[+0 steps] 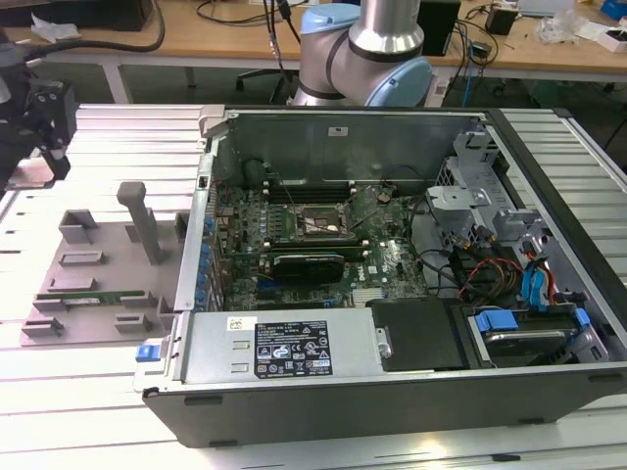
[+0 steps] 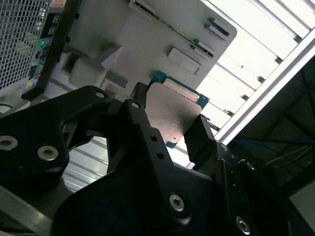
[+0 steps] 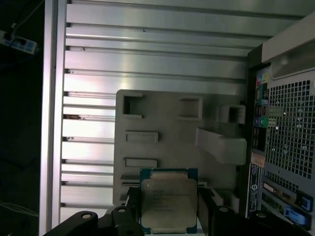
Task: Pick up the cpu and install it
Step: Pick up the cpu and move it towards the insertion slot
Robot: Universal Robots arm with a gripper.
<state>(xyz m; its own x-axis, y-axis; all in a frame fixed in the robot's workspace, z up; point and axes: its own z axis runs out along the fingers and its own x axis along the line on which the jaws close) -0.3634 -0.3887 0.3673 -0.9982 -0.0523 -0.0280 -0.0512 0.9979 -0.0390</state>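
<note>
Station: slatted aluminium table [image 1: 88, 392] carrying an open desktop computer case [image 1: 392, 392] and, at the exterior view's left, a grey parts fixture [image 1: 108, 250] with several recesses and an upright post.

End effector: the gripper [image 3: 169, 216] stands at the far left of the exterior view, near the fixture's far side and well apart from the case. In both wrist views its two black fingers [image 3: 129, 206] are closed against opposite edges of the cpu [image 3: 169, 199], one on each side. The chip is firmly clamped.

Task item: the cpu sits between the fingertips with its silver-grey metal top facing the first wrist view's camera and a thin green border showing round the lid. In the first wrist view the grey fixture lies behind it. The chip does not touch the fixture.

Target area: the motherboard [image 1: 323, 250] lies flat inside the case. Its cpu socket [image 1: 318, 223], a dark rectangular frame, is seen near the board's centre. The arm's blue and silver base [image 1: 362, 49] stands behind the case.

Other: a thin green memory stick [image 1: 83, 291] lies in a fixture slot.
</note>
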